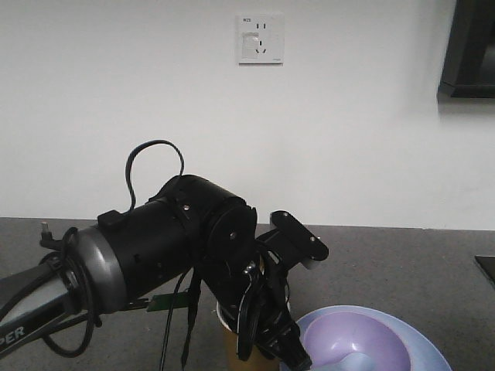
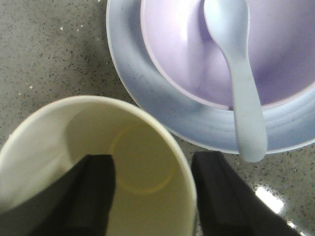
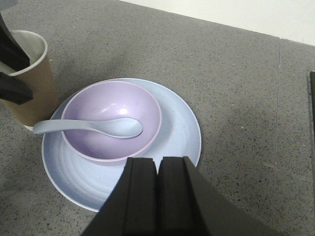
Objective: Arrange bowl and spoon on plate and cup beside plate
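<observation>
The lavender bowl (image 3: 113, 108) sits on the light-blue plate (image 3: 177, 128). The pale spoon (image 3: 98, 126) lies in the bowl with its handle sticking out over the rim toward the cup. The brown paper cup (image 3: 34, 93) stands upright on the counter, right against the plate's left edge. My left gripper (image 2: 155, 162) is open and straddles the cup's wall (image 2: 142, 147), with one finger inside and one outside. My right gripper (image 3: 158, 164) is shut on nothing and is held high on the near side of the plate. In the front view the left arm hides most of the cup (image 1: 230, 340).
The grey speckled counter (image 3: 236, 73) has a seam (image 3: 278, 98) to the right of the plate. A dark object (image 1: 486, 267) lies at the counter's right edge. Behind the counter is a white wall with a socket (image 1: 260, 39).
</observation>
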`<state>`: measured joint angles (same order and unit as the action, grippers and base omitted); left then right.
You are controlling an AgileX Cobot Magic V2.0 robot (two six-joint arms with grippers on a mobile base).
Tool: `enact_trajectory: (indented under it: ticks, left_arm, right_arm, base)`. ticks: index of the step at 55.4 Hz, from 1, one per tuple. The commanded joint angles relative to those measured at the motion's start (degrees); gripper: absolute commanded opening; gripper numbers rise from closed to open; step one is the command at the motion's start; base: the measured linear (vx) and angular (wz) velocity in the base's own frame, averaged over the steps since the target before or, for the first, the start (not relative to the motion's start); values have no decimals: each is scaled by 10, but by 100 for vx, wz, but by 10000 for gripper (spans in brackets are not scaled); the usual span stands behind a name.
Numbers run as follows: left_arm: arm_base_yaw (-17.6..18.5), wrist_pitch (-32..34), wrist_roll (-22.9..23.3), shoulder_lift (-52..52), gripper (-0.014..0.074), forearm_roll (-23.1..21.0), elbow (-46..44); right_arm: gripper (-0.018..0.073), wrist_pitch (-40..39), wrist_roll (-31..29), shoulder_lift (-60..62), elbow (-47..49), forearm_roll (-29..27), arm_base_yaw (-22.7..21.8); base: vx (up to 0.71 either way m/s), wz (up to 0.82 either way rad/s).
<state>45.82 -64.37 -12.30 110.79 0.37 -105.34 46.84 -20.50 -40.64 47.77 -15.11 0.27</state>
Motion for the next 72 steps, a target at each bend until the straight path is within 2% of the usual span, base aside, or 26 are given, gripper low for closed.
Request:
enact_trajectory:
  ticks: [1, 20, 27, 33, 37, 42, 46, 52, 56, 67, 72]
  left_arm:
    - [2, 19, 7, -39, 557, 1, -20]
    - [2, 19, 6, -115, 553, 1, -20]
    - [2, 17, 6, -157, 508, 3, -20]
    - [2, 10, 18, -200, 381, 23, -19]
    - [2, -3, 42, -227, 235, 50, -19]
    - [2, -24, 52, -258, 8, 98, -17]
    - [0, -14, 55, -291, -9, 115, 5]
    - [-4, 54, 66, -366, -6, 110, 105]
    - [-4, 111, 79, -435, -6, 108, 214]
    - [-4, 299, 152, -625, -4, 106, 533]
    - [-4, 370, 196, -698, -4, 106, 623]
  right_arm:
    - [-8, -39, 0, 0, 15, -8, 0]
    - [-8, -38, 0, 0, 15, -9, 0]
    - [-8, -30, 0, 0, 15, -9, 0]
    - [-8, -23, 0, 0, 15, -9, 0]
    - [-8, -21, 0, 0, 15, -9, 0]
    - [-8, -21, 0, 0, 15, -9, 0]
    - [-8, -19, -1, 0, 13, -10, 0]
    - [-8, -40, -17, 19, -26, -33, 0]
    - [-8, -63, -46, 51, -73, -67, 0]
    - [-8, -105, -160, 182, -191, -175, 0]
    - [-8, -121, -189, 230, -215, -201, 0]
  base:
    - [0, 0]
    - [0, 0]
    - [0, 0]
    - [0, 0]
    - [0, 0]
    - [0, 0]
    - [0, 0]
    - [0, 0]
    - [0, 0]
    - [0, 0]
    - [0, 0]
